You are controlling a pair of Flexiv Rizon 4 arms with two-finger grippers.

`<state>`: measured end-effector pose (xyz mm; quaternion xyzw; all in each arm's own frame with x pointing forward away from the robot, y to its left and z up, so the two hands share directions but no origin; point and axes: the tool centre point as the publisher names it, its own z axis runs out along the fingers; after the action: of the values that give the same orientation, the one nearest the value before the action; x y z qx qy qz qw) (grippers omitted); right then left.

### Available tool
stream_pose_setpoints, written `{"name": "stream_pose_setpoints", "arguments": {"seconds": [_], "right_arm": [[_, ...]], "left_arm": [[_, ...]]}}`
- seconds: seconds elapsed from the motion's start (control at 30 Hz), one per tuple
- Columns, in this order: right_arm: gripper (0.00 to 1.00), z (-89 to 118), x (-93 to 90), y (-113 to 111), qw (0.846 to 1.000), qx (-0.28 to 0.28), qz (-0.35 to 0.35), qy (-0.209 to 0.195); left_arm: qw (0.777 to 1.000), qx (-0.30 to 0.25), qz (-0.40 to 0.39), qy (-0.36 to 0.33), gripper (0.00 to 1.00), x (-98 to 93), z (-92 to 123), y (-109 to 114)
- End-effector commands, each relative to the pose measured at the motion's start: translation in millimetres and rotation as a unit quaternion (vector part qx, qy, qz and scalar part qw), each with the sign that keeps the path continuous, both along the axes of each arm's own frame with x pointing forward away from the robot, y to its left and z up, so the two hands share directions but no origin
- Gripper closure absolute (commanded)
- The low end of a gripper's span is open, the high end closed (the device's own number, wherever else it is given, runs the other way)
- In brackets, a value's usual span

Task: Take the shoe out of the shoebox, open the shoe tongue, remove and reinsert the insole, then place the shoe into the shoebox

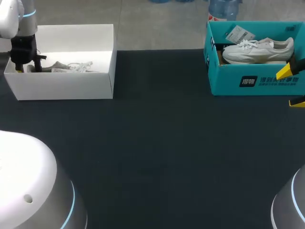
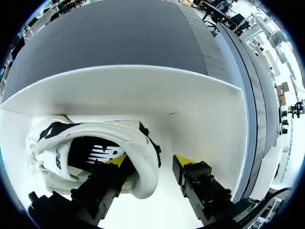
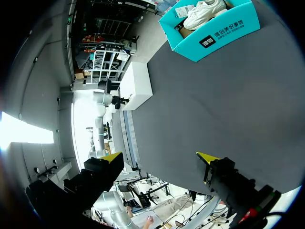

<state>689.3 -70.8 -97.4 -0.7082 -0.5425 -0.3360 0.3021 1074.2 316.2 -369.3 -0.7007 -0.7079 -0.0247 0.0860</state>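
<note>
At the upper left, in the white box, my left gripper stands open astride the shoe, light and soft by my judgement, its heel collar the firmest hold; my right gripper hangs open, empty.

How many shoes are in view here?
2. One white shoe lies in the white shoebox, at the left gripper; the other shoe lies in the teal shoebox. More may be hidden inside.

At ten o'clock in the head view, the left arm points its left gripper steeply down, fingers parted. At two o'clock the right gripper hovers, yellow-tipped fingers spread wide.
</note>
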Motion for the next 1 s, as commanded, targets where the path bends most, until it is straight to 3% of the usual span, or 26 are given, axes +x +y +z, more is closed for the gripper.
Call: {"name": "stream_pose_setpoints", "arguments": {"seconds": [0.03,0.43,0.83,1.0], "right_arm": [[0.0,-1,-0.4,0,1.0,-0.001,-0.001,0.0],[0.0,-1,-0.4,0,1.0,-0.001,-0.001,0.0],[0.0,-1,-0.4,0,1.0,-0.001,-0.001,0.0],[0.0,-1,-0.4,0,1.0,-0.001,-0.001,0.0]], "left_arm": [[1.0,-0.009,-0.003,-0.015,0.0,-15.7,28,0],[0.996,-0.05,0.051,-0.045,0.0,-26.5,110,-13],[0.993,-0.041,0.097,-0.047,0.0,-21.0,167,-16],[0.99,-0.028,0.125,-0.063,0.0,-21.1,176,-21]]}}
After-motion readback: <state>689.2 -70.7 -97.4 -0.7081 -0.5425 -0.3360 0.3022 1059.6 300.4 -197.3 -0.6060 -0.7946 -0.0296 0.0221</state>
